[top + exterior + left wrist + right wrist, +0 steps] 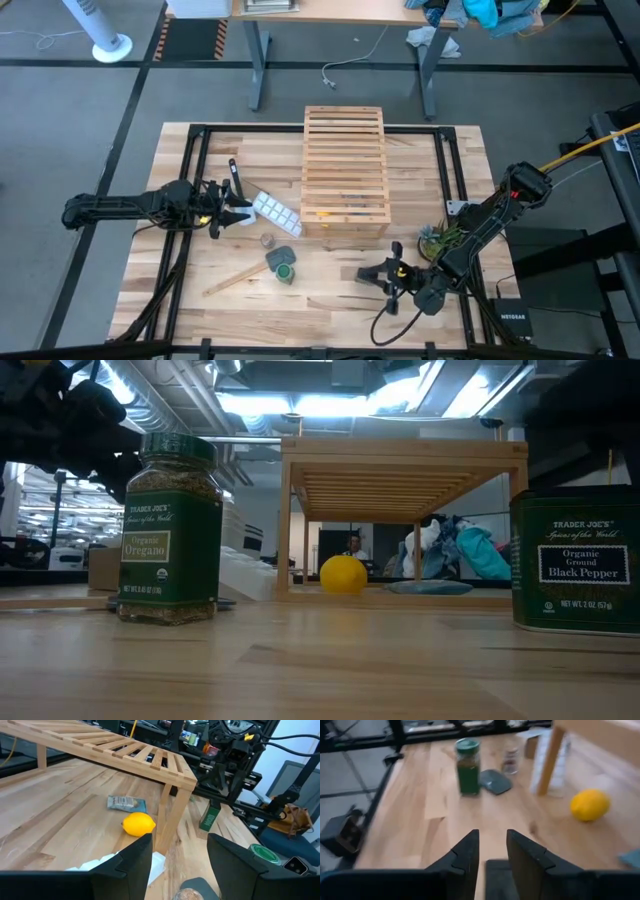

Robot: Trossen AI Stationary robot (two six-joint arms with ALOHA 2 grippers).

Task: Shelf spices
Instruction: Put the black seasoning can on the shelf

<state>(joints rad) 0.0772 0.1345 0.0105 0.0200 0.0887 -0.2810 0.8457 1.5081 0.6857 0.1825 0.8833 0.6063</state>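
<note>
No jar shelved yet: green oregano jar (170, 530), black pepper tin (575, 560) and tiny clear jar (510, 760) stand on the surface beside the wooden shelf (344, 170); left tool (180, 865) released, empty; right tool (492, 852) narrowly parted, grasping nothing.

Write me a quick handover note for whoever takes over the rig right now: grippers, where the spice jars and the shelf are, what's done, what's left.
Left gripper: open, empty, by the white ice-cube tray.
Right gripper: fingers narrowly apart, nothing between them; the black pepper tin stands just ahead of it on the near side of the table.
Oregano jar: upright on the table, near the grey-green pad.
Small clear jar: on the table, near the shelf's front corner.
Shelf: centre of the table, no jars on it; a lemon lies underneath.
Done: nothing shelved. Left: all three jars.
</note>
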